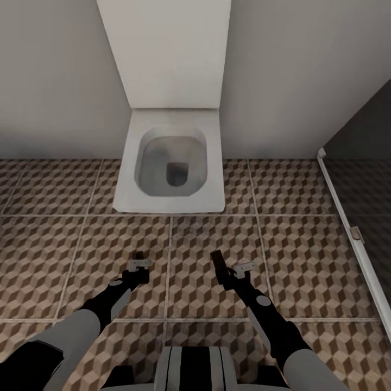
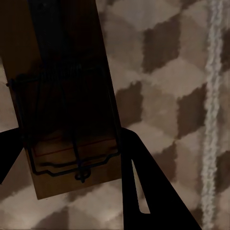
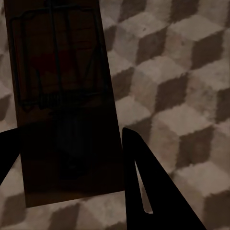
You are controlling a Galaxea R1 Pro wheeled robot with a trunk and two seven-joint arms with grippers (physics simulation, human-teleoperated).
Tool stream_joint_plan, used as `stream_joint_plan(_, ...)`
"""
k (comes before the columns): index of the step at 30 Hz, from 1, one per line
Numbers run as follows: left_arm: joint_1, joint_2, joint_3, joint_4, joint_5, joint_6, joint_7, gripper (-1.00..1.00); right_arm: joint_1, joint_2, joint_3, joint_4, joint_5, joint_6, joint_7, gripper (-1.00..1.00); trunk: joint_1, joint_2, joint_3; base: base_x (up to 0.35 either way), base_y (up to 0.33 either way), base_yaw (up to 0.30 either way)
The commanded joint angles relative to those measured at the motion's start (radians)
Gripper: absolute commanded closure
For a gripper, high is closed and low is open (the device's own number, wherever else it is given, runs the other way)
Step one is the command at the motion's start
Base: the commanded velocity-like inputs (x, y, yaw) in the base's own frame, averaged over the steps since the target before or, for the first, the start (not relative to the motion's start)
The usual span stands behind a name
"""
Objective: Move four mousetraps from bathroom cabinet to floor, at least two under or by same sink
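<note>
The left pincer point(image 1: 139, 260) hangs low over the bathroom floor point(image 1: 304, 255), clamped on a mousetrap point(image 2: 67, 110). From the head view that trap is only a small dark sliver at the fingertips. The left wrist view shows it plainly: a flat tan wooden board with a dark bent-wire frame and a thin red line, pinned between the two black fingers point(image 2: 143, 191). A pale grout line runs past it on the tiles.

The floor is large square tiles printed with brown, beige and white cubes. At the far side, against a plain pale wall, stands a smooth white toilet point(image 1: 171, 163), squarish, with its lid raised.

The right pincer point(image 1: 232, 266) is likewise closed on a second mousetrap point(image 3: 64, 105). From the head view this one reads as a dark narrow slab tilted upward; the right wrist view shows its shadowed board and wire loop above the cube pattern.

At the far right runs a white-edged dark glass panel point(image 1: 358, 217).
</note>
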Motion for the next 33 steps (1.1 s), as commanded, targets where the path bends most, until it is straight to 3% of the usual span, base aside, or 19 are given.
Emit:
stream_joint_plan(1, 0.000, 0.001, -0.005, 0.000, 0.007, 0.000, -0.002, 1.00, 0.000, 0.000, 0.000, 0.000, -0.007, -0.003, 0.004, 1.00, 0.004, -0.007, -0.004, 0.000, 0.000, 0.000)
stream_joint_plan(15, 0.000, 0.000, -0.005, -0.007, 0.007, 0.000, -0.002, 1.00, 0.000, -0.009, -0.005, -0.012, -0.005, 0.003, -0.001, 1.00, 0.004, -0.007, -0.004, 0.000, 0.000, 0.000)
stream_joint_plan(22, 0.000, -0.001, -0.005, -0.028, 0.007, 0.000, -0.002, 1.00, 0.000, -0.014, -0.006, -0.031, -0.004, 0.005, -0.068, 1.00, 0.004, -0.007, -0.004, 0.000, 0.000, 0.000)
stream_joint_plan(33, 0.000, -0.001, -0.005, -0.038, 0.007, 0.000, -0.002, 1.00, -0.010, -0.029, -0.008, -0.033, 0.004, 0.056, -0.080, 1.00, 0.004, -0.007, -0.004, 0.000, 0.000, 0.000)
